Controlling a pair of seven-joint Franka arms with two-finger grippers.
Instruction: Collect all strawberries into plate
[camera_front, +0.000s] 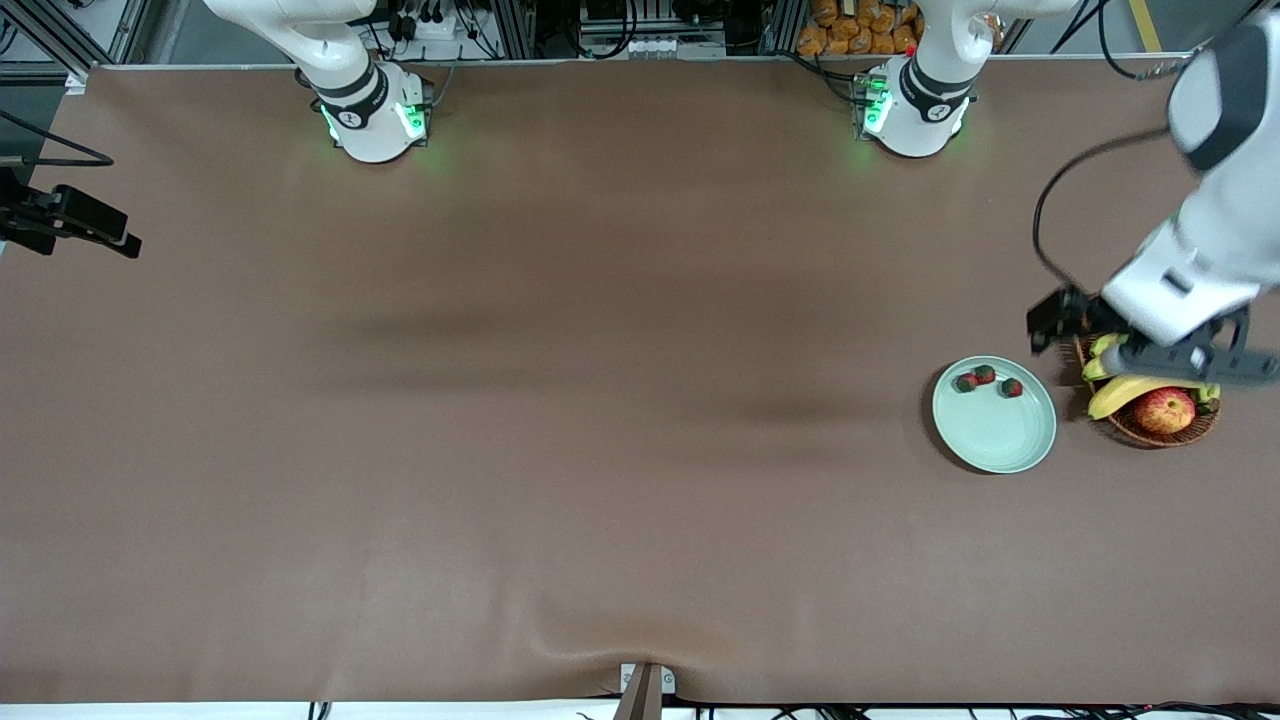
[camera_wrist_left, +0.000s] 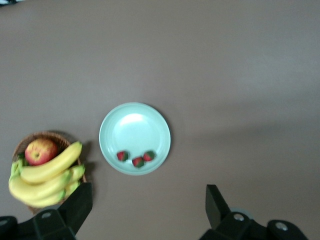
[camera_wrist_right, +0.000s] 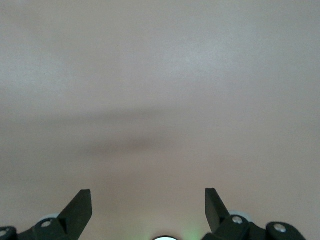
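The right arm waits at its own end of the table (camera_front: 600, 300), raised out of the front camera's sight apart from its base and tool. Its tool (camera_wrist_right: 148, 210) shows at the edge of the front view and in its own wrist view, where the two dark fingers (camera_wrist_right: 77, 207) stand wide apart over bare brown table with nothing between them.

Toward the left arm's end of the table lies the plate (camera_front: 1000, 440), pale green and round. All three strawberries (camera_front: 985, 379) rest inside it, in the part of the dish farther from the front camera. Two of them sit touching or nearly so, and the third strawberry (camera_front: 1012, 387) lies just beside them, a little nearer to the basket. The left wrist view shows the same three berries (camera_wrist_left: 136, 158) in a short row close to the plate's rim (camera_wrist_left: 107, 120).

Just beside the plate, still closer to the left arm's end, stands a wicker basket (camera_front: 1150, 436) holding an apple (camera_front: 1165, 410) and bananas (camera_front: 1125, 392).

The left tool (camera_front: 1175, 358) hangs over the basket, above the bananas, its fingers (camera_wrist_left: 75, 205) spread wide apart and holding nothing.
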